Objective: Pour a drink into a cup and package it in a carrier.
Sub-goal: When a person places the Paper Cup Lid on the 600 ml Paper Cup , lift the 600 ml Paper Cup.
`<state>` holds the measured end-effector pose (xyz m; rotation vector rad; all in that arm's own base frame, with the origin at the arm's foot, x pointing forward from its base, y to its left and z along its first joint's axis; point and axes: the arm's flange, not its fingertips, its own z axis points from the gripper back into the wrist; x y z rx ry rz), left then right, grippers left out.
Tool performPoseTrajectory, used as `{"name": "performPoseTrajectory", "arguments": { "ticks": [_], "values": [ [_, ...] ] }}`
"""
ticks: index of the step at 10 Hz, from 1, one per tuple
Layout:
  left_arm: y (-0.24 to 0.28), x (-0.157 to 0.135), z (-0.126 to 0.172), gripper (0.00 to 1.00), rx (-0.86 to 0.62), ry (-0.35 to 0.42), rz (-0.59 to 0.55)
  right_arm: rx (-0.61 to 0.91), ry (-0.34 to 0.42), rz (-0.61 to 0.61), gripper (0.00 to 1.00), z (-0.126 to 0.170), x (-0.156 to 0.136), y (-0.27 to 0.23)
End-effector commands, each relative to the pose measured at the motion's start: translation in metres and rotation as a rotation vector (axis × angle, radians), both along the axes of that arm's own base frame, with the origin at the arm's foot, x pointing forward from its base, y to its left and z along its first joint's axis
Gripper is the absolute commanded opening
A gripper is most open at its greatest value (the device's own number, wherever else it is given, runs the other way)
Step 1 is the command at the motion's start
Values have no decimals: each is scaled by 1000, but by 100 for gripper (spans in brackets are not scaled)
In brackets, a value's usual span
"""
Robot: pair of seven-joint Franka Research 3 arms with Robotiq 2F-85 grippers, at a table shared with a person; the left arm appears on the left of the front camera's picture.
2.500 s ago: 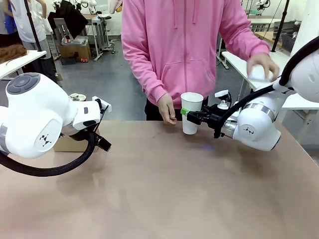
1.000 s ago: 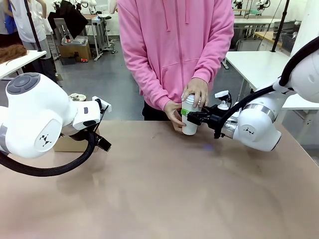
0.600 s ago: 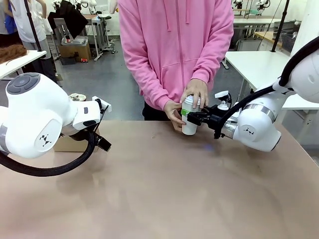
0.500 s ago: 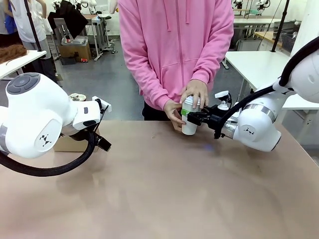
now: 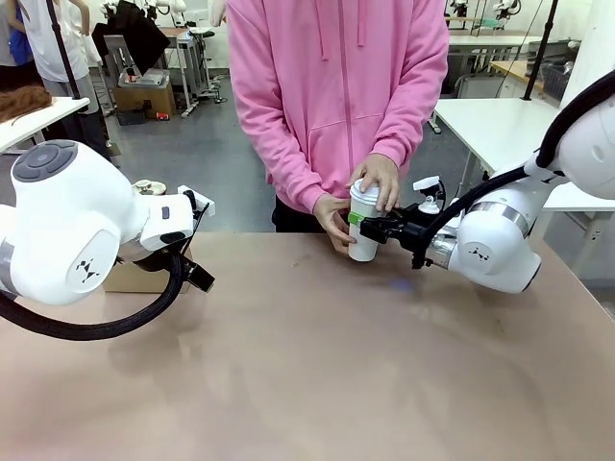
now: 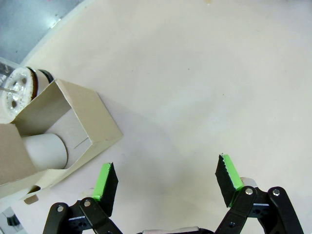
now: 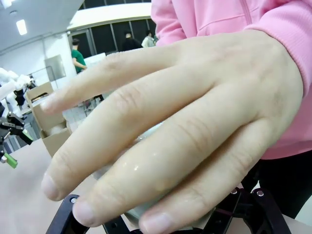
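Two hands [image 5: 378,179] press a white lidded paper cup [image 5: 361,238] clamped in the right gripper [image 5: 366,225]. Left gripper [image 6: 166,165] gapes empty near a brown cardboard carrier [image 6: 73,122].

Front across table [image 5: 307,365], wrists close-up

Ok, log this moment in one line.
right gripper: shut on cup | person's hand: on cup top | left gripper: open, over table beside carrier
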<state>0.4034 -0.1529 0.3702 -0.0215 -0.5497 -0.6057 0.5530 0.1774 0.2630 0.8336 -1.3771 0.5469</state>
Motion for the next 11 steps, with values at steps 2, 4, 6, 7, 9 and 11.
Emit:
{"name": "performPoseTrajectory", "arguments": {
  "ticks": [2,4,6,7,9,11],
  "values": [
    [1,0,0,100,-3,0,0,10,-12,-15,80,8,1,3],
    [1,0,0,100,-3,0,0,10,-12,-15,80,8,1,3],
    [1,0,0,100,-3,0,0,10,-12,-15,80,8,1,3],
    [1,0,0,100,-3,0,0,10,-12,-15,80,8,1,3],
    [1,0,0,100,-3,0,0,10,-12,-15,80,8,1,3],
    [1,0,0,100,-3,0,0,10,-12,-15,80,8,1,3]
  ]
}}
